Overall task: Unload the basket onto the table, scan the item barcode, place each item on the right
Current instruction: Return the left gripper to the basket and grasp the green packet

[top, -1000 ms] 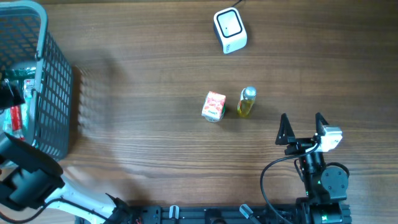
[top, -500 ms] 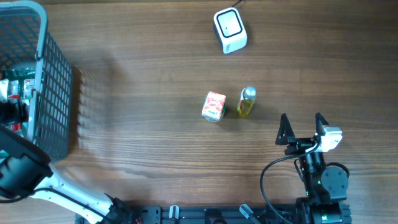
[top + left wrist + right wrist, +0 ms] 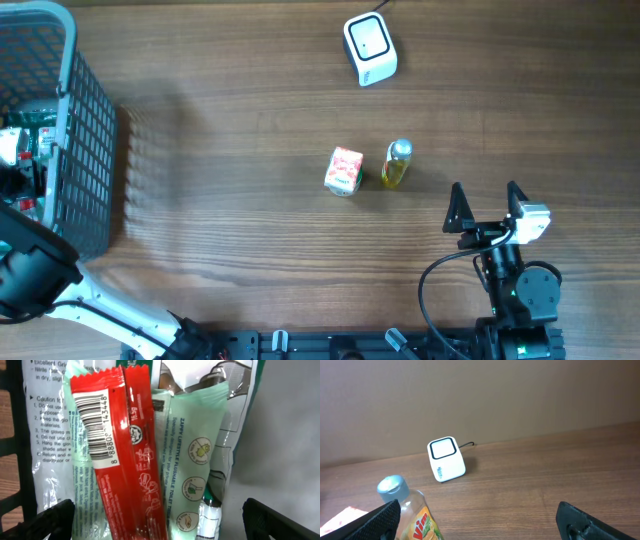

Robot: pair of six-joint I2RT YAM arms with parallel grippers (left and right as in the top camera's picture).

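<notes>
The right arm (image 3: 520,295) sits folded at the near right, wrist pointing away from its base. The right gripper (image 3: 485,200) is held raised with both black fingers spread wide and nothing between them; in its own wrist view only the two fingertips (image 3: 377,520) show, one at each lower corner. The left arm (image 3: 45,285) stretches from the base out to the far left edge, its white link angled outward. The left gripper (image 3: 165,522) is likewise spread wide, its jaws holding nothing.
</notes>
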